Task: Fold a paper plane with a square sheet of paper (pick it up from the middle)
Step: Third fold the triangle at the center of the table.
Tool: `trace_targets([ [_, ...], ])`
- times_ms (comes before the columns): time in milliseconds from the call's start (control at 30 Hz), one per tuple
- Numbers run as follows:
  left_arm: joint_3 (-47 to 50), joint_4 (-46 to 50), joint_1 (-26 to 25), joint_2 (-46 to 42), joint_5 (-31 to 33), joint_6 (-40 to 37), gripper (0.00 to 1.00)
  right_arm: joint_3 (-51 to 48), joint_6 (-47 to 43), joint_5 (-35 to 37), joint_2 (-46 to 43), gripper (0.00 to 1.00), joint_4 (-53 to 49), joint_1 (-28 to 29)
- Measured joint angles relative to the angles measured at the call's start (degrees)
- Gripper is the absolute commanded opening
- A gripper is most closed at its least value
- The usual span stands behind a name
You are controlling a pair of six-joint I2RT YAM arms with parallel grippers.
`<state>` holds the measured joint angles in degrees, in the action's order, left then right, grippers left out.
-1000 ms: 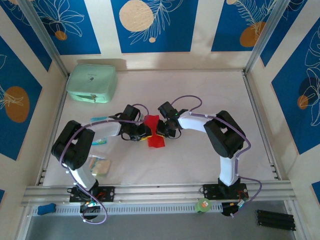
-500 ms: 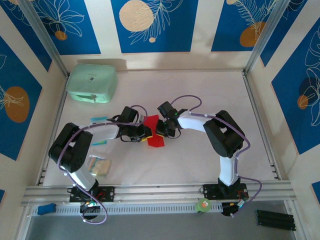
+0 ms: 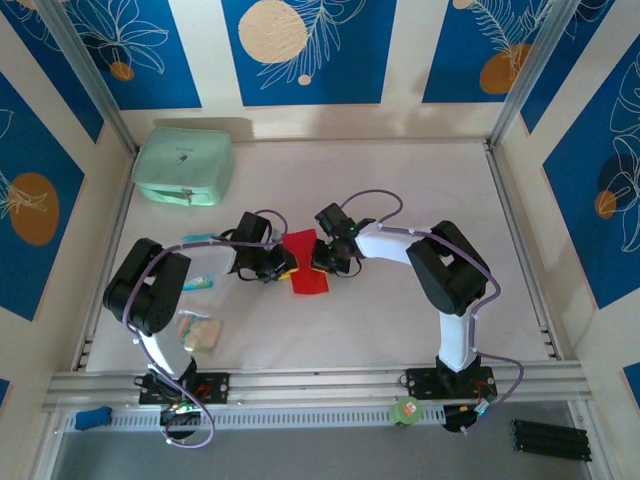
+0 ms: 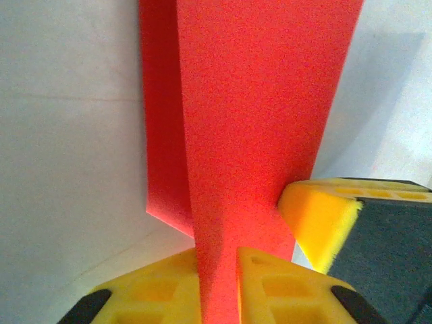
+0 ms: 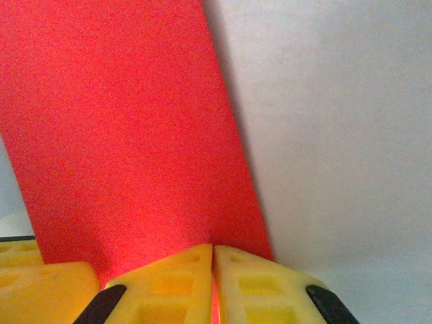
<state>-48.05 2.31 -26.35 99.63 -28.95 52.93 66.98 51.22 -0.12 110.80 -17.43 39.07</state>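
Top external view: the red sheet of paper (image 3: pixel 310 278) lies mid-desk (image 3: pixel 400 330), right between the tips of the two arms.
Look of the paper: bright red, plain and unmarked. From where I stand it is not a flat square but a longish folded band. The left wrist view shows one layer standing up off the layer beneath.
Long axis: runs from the arms' side toward the back wall, with the far end leaning a touch left. I can make out no sharp tip.
Left fingers (image 4: pixel 158 290): yellow, narrowed around the raised fold but not yet pinching it.
Right fingers (image 5: pixel 169 280): yellow, pressed together with their tips down on top of the red paper.
Crowding: both pairs of fingers sit just beside each other at the paper.
Around: a mint-green case (image 3: pixel 183 167) sits well apart at the far left. A small pale packet (image 3: pixel 200 330) and a small teal bit (image 3: pixel 197 285) lie near the left arm.
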Motion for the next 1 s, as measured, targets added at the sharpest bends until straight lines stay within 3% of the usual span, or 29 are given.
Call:
trace_targets([
  [167, -0.02, 0.11, 0.26, 0.11, 0.04, 1.29, 0.07, -0.92, -1.81, -0.09, -0.55, 0.20, 1.79, 0.00],
  [333, -0.04, 0.13, 0.26, 0.09, 0.02, 2.60, 0.05, -3.02, -6.97, 0.63, -3.02, 0.42, 4.66, 0.09],
  [533, -0.04, 0.02, 0.26, 0.09, -0.15, 4.61, 0.05, -8.74, -15.54, 2.95, -11.26, 0.61, 10.01, 0.02],
  [733, -0.07, -0.28, 0.26, 0.09, -1.16, 6.84, 0.05, -14.10, -26.43, 6.16, -17.84, 0.66, 17.09, 1.49],
  [1000, -0.04, -1.29, 0.28, 0.09, -2.21, 8.57, 0.04, -24.09, -42.97, 6.97, -18.67, 0.68, 29.03, 7.91],
])
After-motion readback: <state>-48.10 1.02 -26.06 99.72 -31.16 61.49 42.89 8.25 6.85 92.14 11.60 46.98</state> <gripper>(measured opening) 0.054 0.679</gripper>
